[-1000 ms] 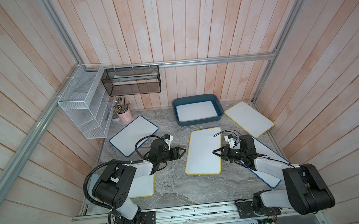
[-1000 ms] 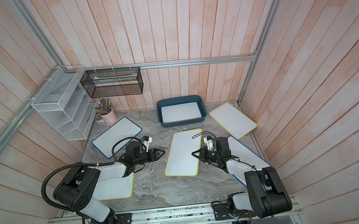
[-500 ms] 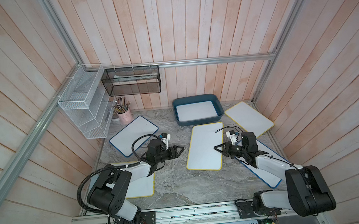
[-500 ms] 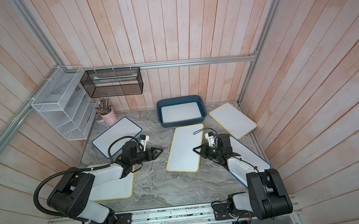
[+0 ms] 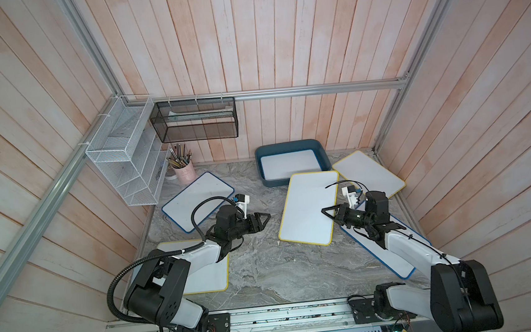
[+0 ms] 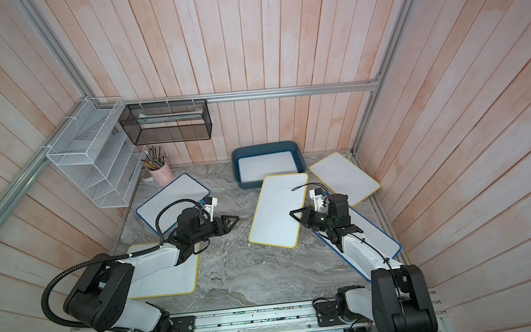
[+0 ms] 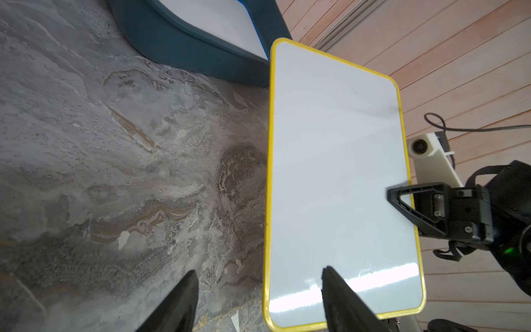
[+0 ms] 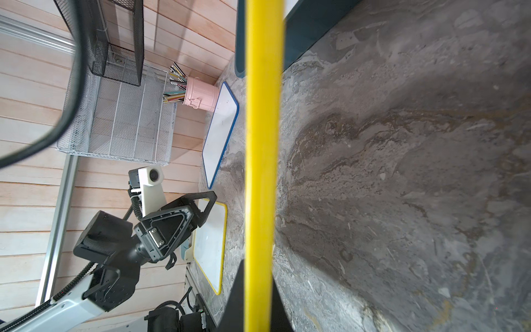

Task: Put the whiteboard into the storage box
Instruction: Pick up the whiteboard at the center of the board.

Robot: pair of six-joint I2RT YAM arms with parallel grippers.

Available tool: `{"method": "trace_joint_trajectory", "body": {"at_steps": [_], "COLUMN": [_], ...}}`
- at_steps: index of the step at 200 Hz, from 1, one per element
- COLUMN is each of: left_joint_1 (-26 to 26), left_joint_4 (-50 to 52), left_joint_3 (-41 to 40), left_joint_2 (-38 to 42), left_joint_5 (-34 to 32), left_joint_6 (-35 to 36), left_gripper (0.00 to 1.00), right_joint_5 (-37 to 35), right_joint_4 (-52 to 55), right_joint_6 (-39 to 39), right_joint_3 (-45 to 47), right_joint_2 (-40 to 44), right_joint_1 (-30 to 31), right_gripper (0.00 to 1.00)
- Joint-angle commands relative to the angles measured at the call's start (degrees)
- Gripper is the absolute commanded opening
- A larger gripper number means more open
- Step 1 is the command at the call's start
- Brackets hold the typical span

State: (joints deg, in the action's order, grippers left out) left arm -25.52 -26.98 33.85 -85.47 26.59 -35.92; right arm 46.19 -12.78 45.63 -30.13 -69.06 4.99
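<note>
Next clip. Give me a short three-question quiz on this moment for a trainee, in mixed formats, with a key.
1. True or false: the left end effector is closed on a whiteboard.
2. Multiple choice: the lifted whiteboard, clamped in the right end effector, has an edge of which colour? A blue, B yellow, C red.
3. Fill in: the storage box already holds ____ whiteboard.

Key
1. False: it is open and holds nothing.
2. B.
3. One, the stored whiteboard, lying flat on the box floor.
</note>
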Motion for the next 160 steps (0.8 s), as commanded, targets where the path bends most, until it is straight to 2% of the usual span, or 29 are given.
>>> {"method": "trace_joint_trajectory", "body": {"at_steps": [1, 61, 84, 121, 160], "left_joint_1": [-0.1, -0.1, -0.1, 0.2, 0.3], "left_joint_4": [-0.6, -5.8, -6.3, -9.5, -15.0], "left_joint_3": [0.1, -1.7, -0.5, 1.0, 2.4], "left_joint_2": [0.6, 1.4, 1.2, -1.1, -3.7], "left_joint_5": [-1.1, -3.4, -0.9, 4.9, 10.2], "left_joint_6": [1.7, -1.1, -0.9, -3.4, -6.3], "left_gripper": [0.70, 0.70, 0.70, 0.70, 0.70], "right_joint_5": [1.7, 2.9, 3.5, 8.0, 11.7], "right_joint_4": [-4.0, -3.2, -4.3, -12.7, -13.5], "right_joint_6": [0.1, -1.5, -2.2, 1.7, 0.2], "right_joint_3": [-1.3, -3.4, -4.0, -3.1, -4.6], "right_joint_2": [2.1, 3.1, 3.0, 1.5, 0.8], "right_joint_1": [-0.9, -1.5, -1.5, -1.5, -1.4], "right_gripper": [0.00, 0.00, 0.00, 0.00, 0.00]}}
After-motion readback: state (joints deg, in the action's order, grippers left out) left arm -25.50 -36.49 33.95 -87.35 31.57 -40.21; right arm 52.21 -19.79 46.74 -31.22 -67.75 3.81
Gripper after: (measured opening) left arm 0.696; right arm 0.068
